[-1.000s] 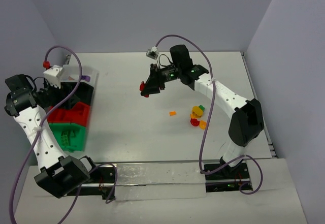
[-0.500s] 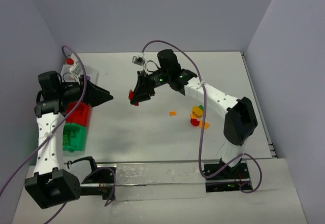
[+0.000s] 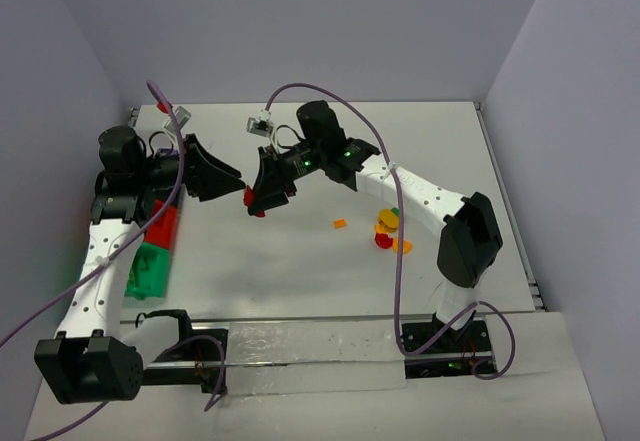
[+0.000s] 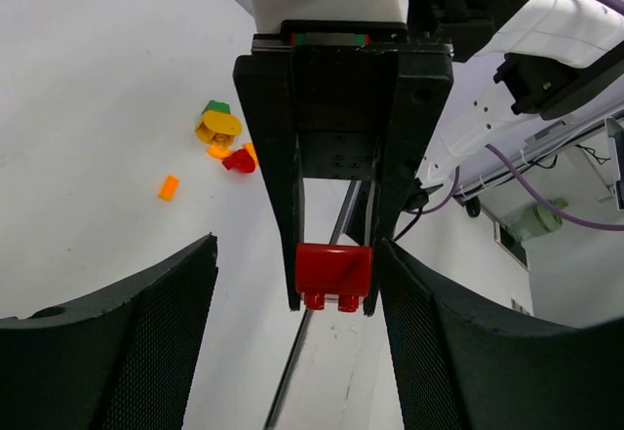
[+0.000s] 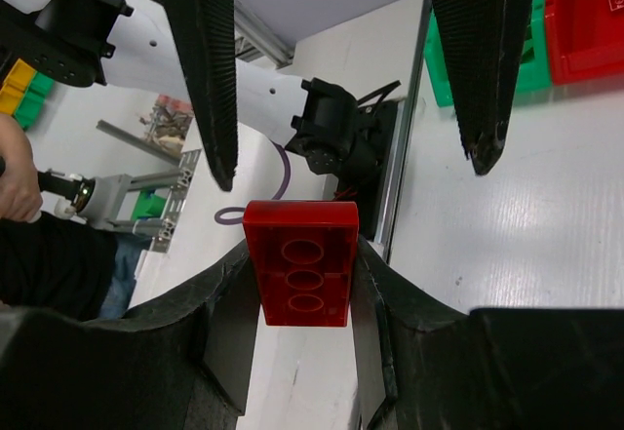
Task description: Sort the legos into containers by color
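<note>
My right gripper is shut on a red lego brick and holds it above the table, left of centre. In the right wrist view the brick sits between my pads with its hollow underside showing. My left gripper is open and empty. It points at the brick from the left, a short gap away. In the left wrist view the brick hangs in the right gripper's jaws ahead of my open left fingers. Loose legos, yellow, green, red and orange, lie at centre right, and one orange piece lies apart.
A red bin and a green bin stand at the left edge, partly behind the left arm. They also show in the right wrist view, the red bin and the green bin. Purple cables loop over both arms.
The left arm has swung from over the bins toward the table's middle. The right gripper has carried the red brick left to meet it.
</note>
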You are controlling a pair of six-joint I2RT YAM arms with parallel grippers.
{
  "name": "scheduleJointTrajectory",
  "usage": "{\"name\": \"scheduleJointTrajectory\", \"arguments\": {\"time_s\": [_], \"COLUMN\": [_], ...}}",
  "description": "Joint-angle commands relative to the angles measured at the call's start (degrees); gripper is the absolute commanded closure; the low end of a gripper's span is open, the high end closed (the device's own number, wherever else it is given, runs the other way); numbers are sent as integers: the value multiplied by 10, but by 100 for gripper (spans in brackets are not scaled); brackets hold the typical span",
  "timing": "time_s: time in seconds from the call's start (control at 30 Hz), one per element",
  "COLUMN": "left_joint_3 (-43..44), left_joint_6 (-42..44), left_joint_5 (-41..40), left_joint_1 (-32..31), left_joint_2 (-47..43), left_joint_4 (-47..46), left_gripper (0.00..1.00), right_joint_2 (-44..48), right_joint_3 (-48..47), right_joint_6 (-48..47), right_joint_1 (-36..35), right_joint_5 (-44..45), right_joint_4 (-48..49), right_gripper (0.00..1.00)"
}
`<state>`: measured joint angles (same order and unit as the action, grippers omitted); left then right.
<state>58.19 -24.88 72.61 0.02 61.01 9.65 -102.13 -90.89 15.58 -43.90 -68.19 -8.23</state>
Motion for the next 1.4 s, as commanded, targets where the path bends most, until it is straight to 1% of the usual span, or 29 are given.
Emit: {"name": "scheduleJointTrajectory", "arguments": {"time_s": [0.0, 0.27, 0.5, 0.57, 0.6, 0.63, 0.7, 0.87, 0.93, 0.97, 1.03, 1.07, 1.1, 1.13, 1.17, 1.2, 1.23, 1.27, 1.3, 1.37], "left_joint_3": [0, -10, -10, -8, -7, -5, 0, 7, 9, 9, 9, 10, 11, 14, 21, 35, 48, 61, 83, 120], "left_joint_6": [-27, -25, -5, 1, 7, 14, 23, 50, 55, 61, 65, 66, 70, 81, 100, 118, 158, 181, 215, 332], "left_joint_5": [21, 37, 35, 37, 35, 34, 37, 47, 48, 51, 58, 61, 64, 61, 55, 44, 32, 27, 16, -31], "left_joint_1": [-19, -36, -42, -44, -44, -44, -45, -47, -47, -47, -47, -47, -47, -46, -45, -43, -41, -38, -29, -7], "left_joint_2": [3, 1, 3, 6, 6, 6, 11, 21, 22, 23, 24, 24, 24, 24, 24, 27, 30, 32, 38, 65], "left_joint_4": [-43, -40, -14, -7, -2, 4, 16, 44, 55, 60, 61, 62, 66, 75, 94, 132, 169, 183, 223, 352], "left_gripper": [27, 27, 34, 38, 42, 43, 50, 53, 57, 61, 76, 90, 99, 100, 100, 100, 100, 100, 100, 100], "right_joint_2": [-1, -2, -2, -2, -2, -2, -4, -4, -4, -4, -5, -6, -8, -12, -16, -18, -20, -21, -21, -19], "right_joint_3": [-26, -28, -28, -28, -28, -29, -30, -29, -28, -29, -28, -29, -33, -42, -50, -59, -66, -68, -73, -79], "right_joint_6": [3, 8, 10, 11, 12, 12, 13, 16, 17, 19, 21, 23, 20, 14, 8, -6, -19, -24, -39, -80], "right_joint_1": [-5, -5, -4, -4, -4, -4, -4, -4, -3, -3, -2, -2, -2, -1, 0, 0, 1, 1, 2, 7], "right_joint_5": [-6, -9, -7, -7, -6, -6, -5, -4, -3, -3, -3, 1, 6, 9, 16, 25, 33, 36, 43, 67], "right_joint_4": [12, 17, 21, 21, 21, 21, 21, 23, 23, 25, 25, 21, 12, -4, -36, -57, -74, -92, -120, -163], "right_gripper": [100, 100, 100, 100, 100, 100, 100, 100, 100, 100, 100, 96, 89, 76, 56, 28, 6, 0, 0, 0]}}
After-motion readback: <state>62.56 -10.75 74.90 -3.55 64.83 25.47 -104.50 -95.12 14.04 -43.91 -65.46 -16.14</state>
